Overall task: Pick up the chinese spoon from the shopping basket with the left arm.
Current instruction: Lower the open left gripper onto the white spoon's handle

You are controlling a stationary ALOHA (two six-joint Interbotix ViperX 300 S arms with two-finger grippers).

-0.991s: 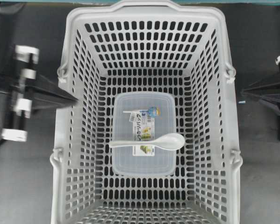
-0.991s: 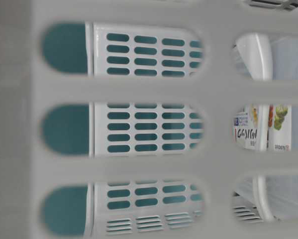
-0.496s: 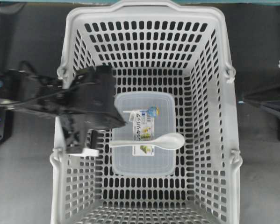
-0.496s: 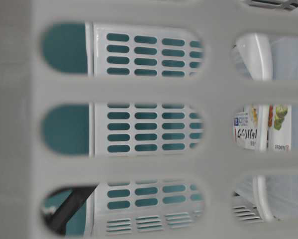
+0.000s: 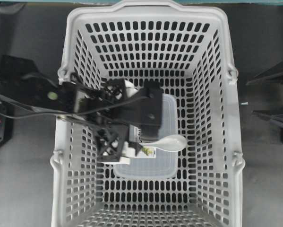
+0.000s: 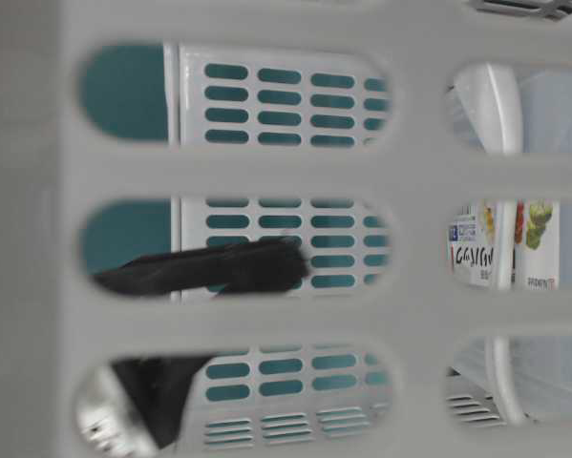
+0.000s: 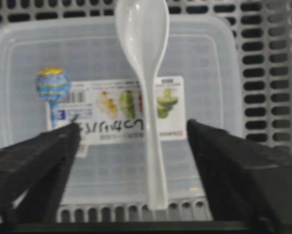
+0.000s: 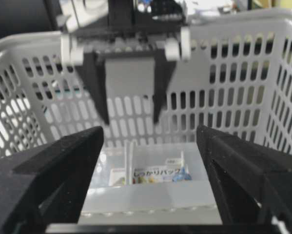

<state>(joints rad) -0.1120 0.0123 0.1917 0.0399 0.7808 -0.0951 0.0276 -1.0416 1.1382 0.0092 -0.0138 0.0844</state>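
Left hand is open inside the shopping basket, fingers straddling the chinese spoon. The spoon lies on a lidded box, handle toward the hand, long axis running left to right.

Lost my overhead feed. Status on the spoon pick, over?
Left gripper open, straddling the spoon handle, not closed. Chinese spoon lying on the clear lidded box inside the shopping basket. Right gripper open, outside the basket. Nothing blocking.

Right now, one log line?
left pincer: open, straddling chinese spoon handle | spoon: on clear lidded box in shopping basket | grasp: none
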